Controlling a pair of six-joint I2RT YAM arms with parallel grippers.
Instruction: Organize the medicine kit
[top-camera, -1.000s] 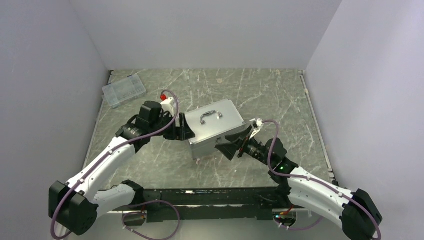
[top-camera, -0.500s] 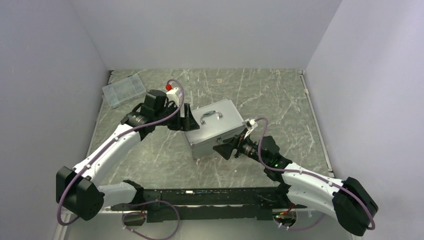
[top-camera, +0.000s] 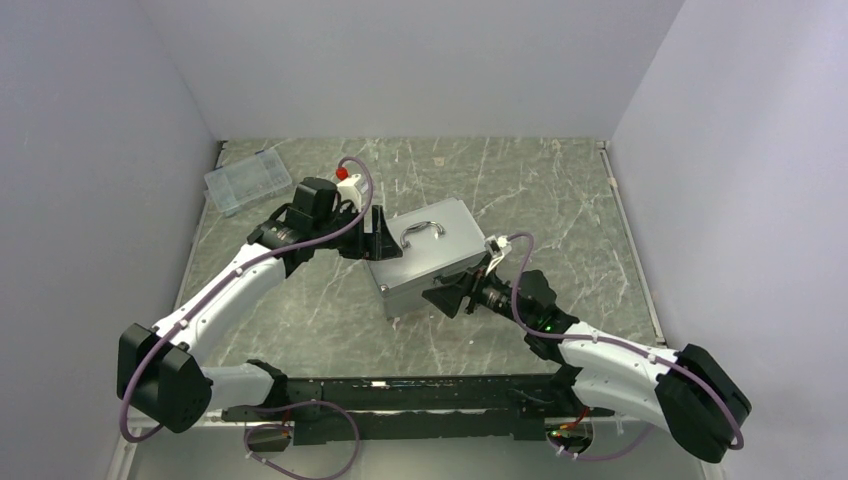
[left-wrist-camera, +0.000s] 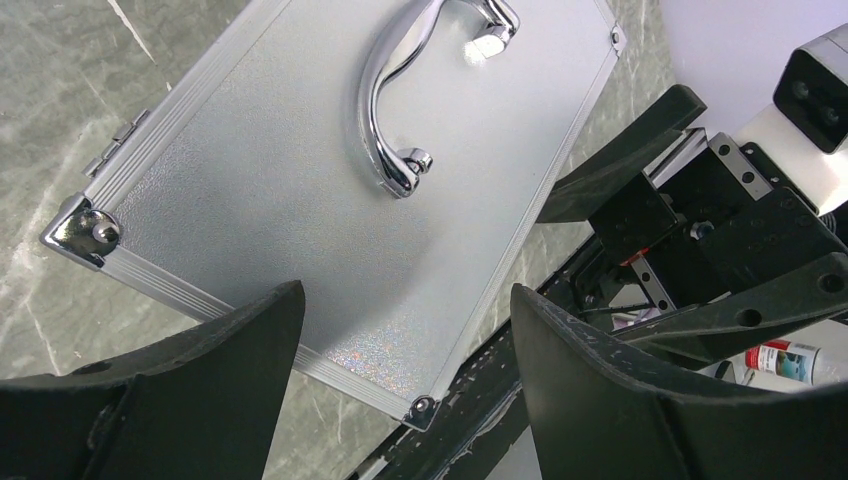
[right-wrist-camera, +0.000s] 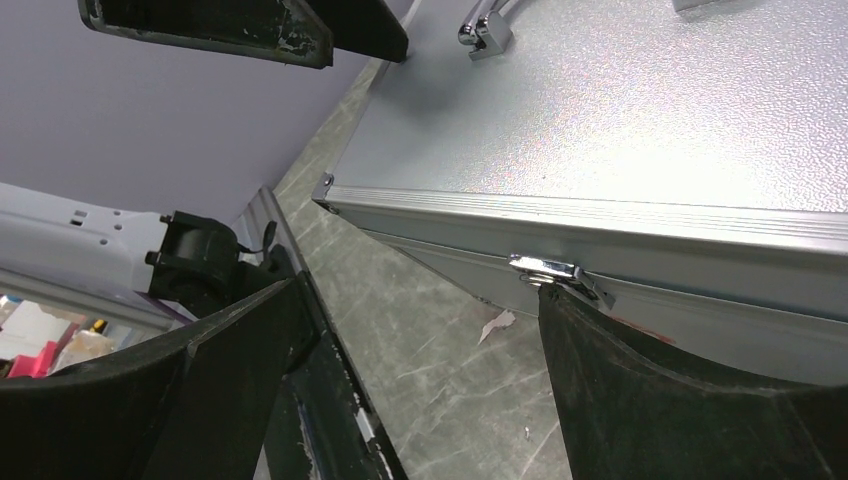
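Note:
The medicine kit (top-camera: 432, 258) is a silver metal case with its lid down and a chrome handle (top-camera: 422, 231) on top, standing mid-table. My left gripper (top-camera: 381, 236) is open and empty, hovering over the case's left end; in the left wrist view (left-wrist-camera: 405, 340) the lid (left-wrist-camera: 300, 200) and handle (left-wrist-camera: 400, 100) lie between its fingers (left-wrist-camera: 180, 400). My right gripper (top-camera: 450, 298) is open at the case's front side. In the right wrist view (right-wrist-camera: 420, 300) its right finger (right-wrist-camera: 680, 400) touches just under the front latch (right-wrist-camera: 550, 268).
A clear plastic compartment box (top-camera: 247, 180) lies at the back left corner. A small scrap of paper (right-wrist-camera: 497, 325) lies on the table under the case's front. Grey walls close in the table on three sides. The black mounting rail (top-camera: 400, 388) runs along the near edge.
My left gripper has moved back and to the right, up over the case's left end. My right gripper has come down a little at the case's front. The case has not moved.

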